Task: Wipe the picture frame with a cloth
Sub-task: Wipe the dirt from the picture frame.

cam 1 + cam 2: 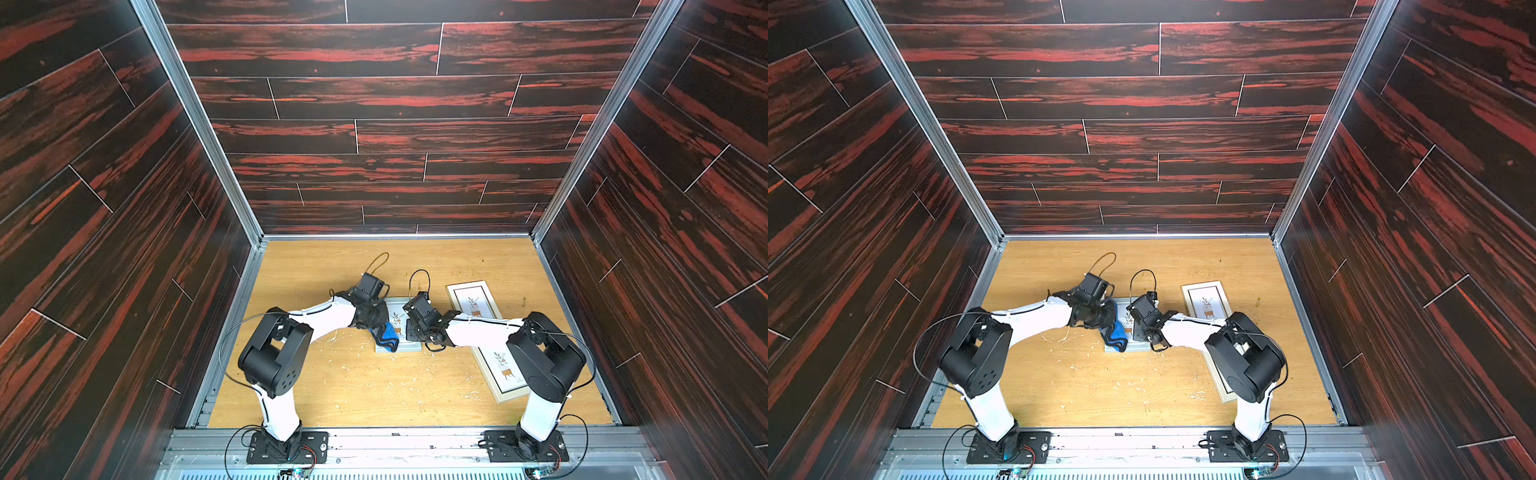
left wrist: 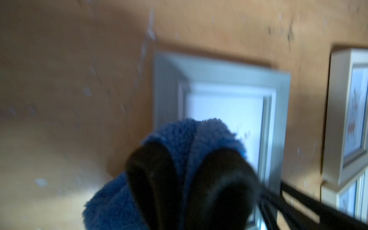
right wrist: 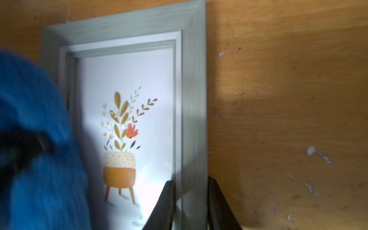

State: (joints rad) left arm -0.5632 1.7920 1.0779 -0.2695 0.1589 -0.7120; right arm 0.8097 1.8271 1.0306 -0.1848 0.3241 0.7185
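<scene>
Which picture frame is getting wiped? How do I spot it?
Look at the middle of the wooden table. The small frame lies flat there, partly under the blue cloth. It is grey-green with one potted plant, while the long cream frame beside it holds at least two.

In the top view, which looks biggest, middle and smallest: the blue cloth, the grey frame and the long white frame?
1. the long white frame, even though it is partly hidden
2. the grey frame, partly covered
3. the blue cloth, bunched up
</scene>
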